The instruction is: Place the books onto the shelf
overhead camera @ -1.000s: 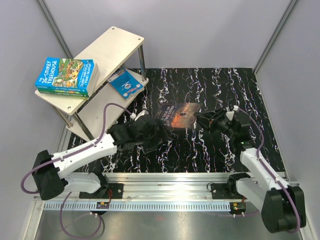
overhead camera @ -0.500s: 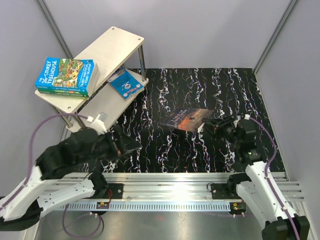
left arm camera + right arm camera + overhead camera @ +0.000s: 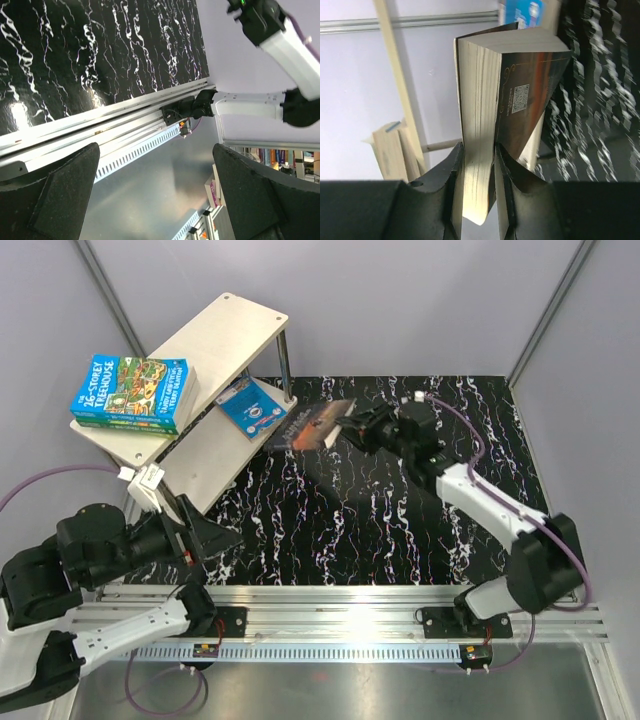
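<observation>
From above, you see your right fingers point(image 3: 356, 426) clamped on the right edge of the dark book point(image 3: 312, 427). They hold it in the air above the black marbled surface point(image 3: 400, 530), just beside the right end of the shelf point(image 3: 225, 335). The Treehouse books point(image 3: 133, 392) lie stacked on the left end of a pale board. The blue book point(image 3: 252, 405) lies flat on the lower board, near the dark one. Your left fingers point(image 3: 215, 535) sit high at the near left, spread wide and holding nothing, well apart from every book.

In your left wrist view, the left fingers point(image 3: 65, 195) stand fully apart with nothing between them. Past them you see the metal rail point(image 3: 125, 130), the marbled surface and part of the right arm point(image 3: 280, 35).

In your right wrist view, the right fingers point(image 3: 454, 170) pinch the dark book point(image 3: 525, 95) from both sides at its lower end, with the page block showing between them. A corner of the blue book point(image 3: 522, 9) and pale shelf wood point(image 3: 390, 145) show behind it.
</observation>
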